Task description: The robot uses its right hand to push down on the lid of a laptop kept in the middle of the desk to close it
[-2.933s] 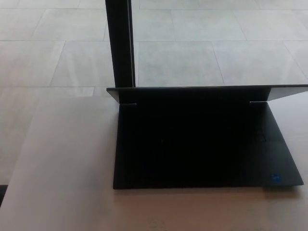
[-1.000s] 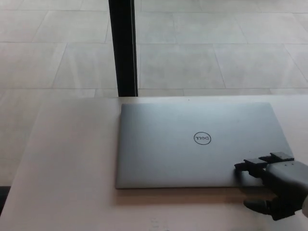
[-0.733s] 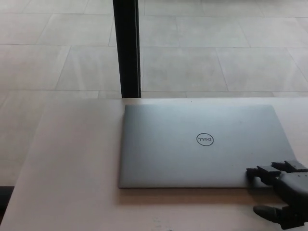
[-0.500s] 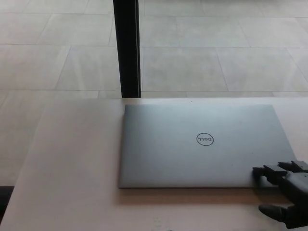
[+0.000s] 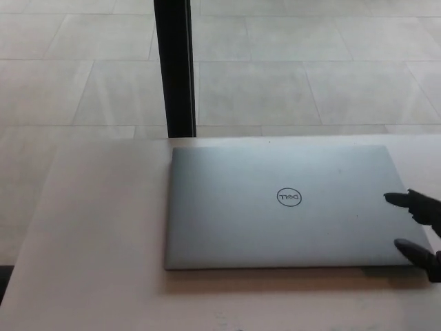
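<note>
Lid's down! The laptop (image 5: 286, 207) lies shut and flat, mid-desk (image 5: 89, 241), where seconds ago it stood open. The right hand (image 5: 420, 231) slides off to the right edge, fingers spread, holding nothing. Job looks done.

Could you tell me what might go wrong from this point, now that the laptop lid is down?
The right hand hangs at the laptop's right edge, fingertips over the lid; a sideways pull could drag or turn the laptop on the desk. Pressing down further on the flat lid might strain it. Most of the hand is out of view, so its clearance is uncertain.
</note>
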